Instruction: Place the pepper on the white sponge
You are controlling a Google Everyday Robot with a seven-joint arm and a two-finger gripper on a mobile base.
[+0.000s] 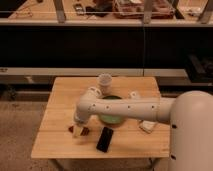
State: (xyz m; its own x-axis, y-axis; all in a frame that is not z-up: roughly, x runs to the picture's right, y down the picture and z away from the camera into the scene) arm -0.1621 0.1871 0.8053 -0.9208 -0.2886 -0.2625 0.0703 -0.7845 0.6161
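Note:
The dark red pepper [85, 131] lies on the wooden table [55, 107] near its front left, with red showing on both sides of my gripper. My gripper [77, 131] points down right over the pepper and covers its middle. I cannot tell whether it touches or holds the pepper. The small white sponge [134, 94] sits at the back right, behind the green bowl [112, 118], far from the gripper.
A flat black phone [105, 139] lies just right of the pepper near the front edge. A white cup [105, 80] stands at the back middle. A longer white object [147, 126] lies right of the bowl. My arm [125, 107] crosses over the bowl.

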